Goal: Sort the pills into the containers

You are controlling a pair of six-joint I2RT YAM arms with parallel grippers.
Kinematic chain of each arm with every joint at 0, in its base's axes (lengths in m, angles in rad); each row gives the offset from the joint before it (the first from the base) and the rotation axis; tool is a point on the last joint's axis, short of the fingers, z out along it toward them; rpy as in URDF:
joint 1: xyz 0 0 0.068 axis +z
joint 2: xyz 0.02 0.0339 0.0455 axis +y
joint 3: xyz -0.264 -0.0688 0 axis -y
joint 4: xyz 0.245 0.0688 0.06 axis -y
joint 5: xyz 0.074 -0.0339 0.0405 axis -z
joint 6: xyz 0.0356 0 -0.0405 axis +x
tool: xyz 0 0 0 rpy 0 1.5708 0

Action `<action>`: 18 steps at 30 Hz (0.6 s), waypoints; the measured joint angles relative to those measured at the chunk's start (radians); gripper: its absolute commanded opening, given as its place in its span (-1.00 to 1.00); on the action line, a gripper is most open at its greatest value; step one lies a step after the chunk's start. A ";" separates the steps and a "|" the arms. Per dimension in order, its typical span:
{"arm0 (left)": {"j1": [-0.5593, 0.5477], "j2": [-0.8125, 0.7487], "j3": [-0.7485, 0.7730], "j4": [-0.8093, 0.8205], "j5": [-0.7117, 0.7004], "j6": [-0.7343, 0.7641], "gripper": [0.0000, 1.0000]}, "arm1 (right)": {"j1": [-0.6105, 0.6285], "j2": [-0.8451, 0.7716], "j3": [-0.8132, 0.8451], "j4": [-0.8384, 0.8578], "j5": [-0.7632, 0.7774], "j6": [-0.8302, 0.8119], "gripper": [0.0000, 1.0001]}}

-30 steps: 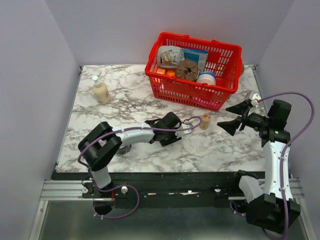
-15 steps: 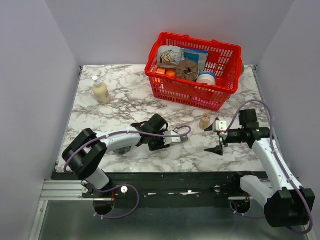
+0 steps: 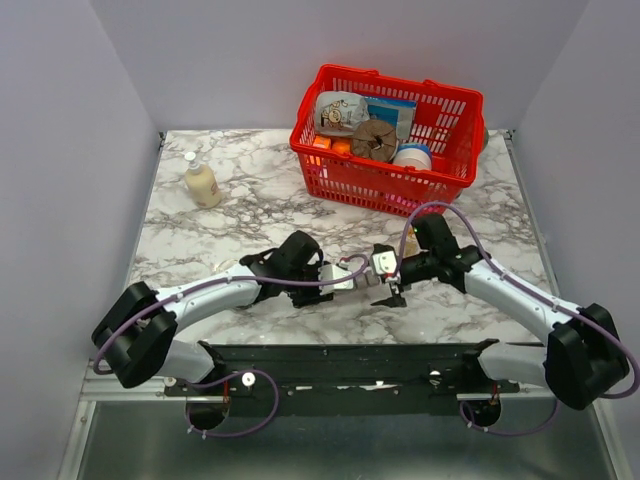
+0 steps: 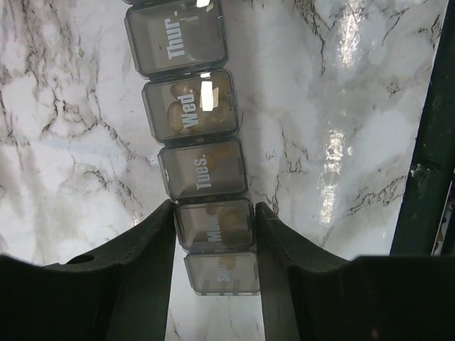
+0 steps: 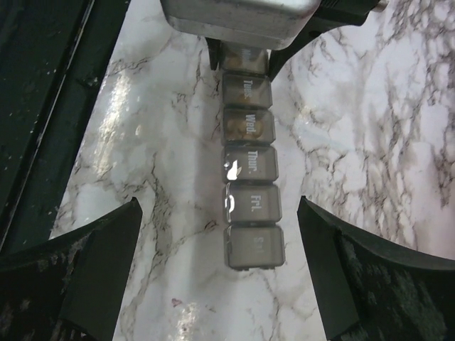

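Smoky grey translucent pill organiser (image 4: pixel 202 172): one narrow row of square compartments labelled Sun to Sat, lids closed, held up off the marble tabletop (image 4: pixel 64 142). Tan pills (image 4: pixel 176 114) show through the Wed lid, with fainter tan shapes under Tues and Mon. The left gripper (image 4: pixel 215 209) clamps the Mon compartment

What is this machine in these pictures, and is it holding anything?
It is a pair of robot arms bolted to a marble table. One picture looks down from above: the left arm and right arm meet in the middle. The other two come from cameras on the wrists. On the table stand a red basket of goods and a cream pump bottle. The left tool is clamped on a grey pill organiser at its Monday box; tan pills show in Wednesday. The right tool is open, its fingers either side of the organiser's other end, apart from it.
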 measured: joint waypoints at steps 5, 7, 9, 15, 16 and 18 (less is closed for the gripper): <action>0.000 -0.056 -0.010 0.007 0.014 -0.017 -0.46 | 0.057 0.016 0.000 0.129 0.030 0.080 0.86; 0.000 -0.072 -0.011 0.014 0.022 -0.024 -0.47 | 0.071 0.039 0.005 0.161 0.045 0.118 0.79; 0.000 -0.082 -0.011 0.018 0.028 -0.030 -0.47 | 0.082 0.071 0.014 0.171 0.052 0.136 0.71; 0.000 -0.093 -0.011 0.018 0.040 -0.047 -0.48 | 0.102 0.121 0.047 0.185 0.064 0.185 0.50; 0.000 -0.096 -0.011 0.018 0.042 -0.048 -0.48 | 0.102 0.121 0.048 0.185 0.064 0.191 0.48; 0.000 -0.101 -0.011 0.019 0.045 -0.050 -0.48 | 0.102 0.122 0.050 0.188 0.064 0.200 0.43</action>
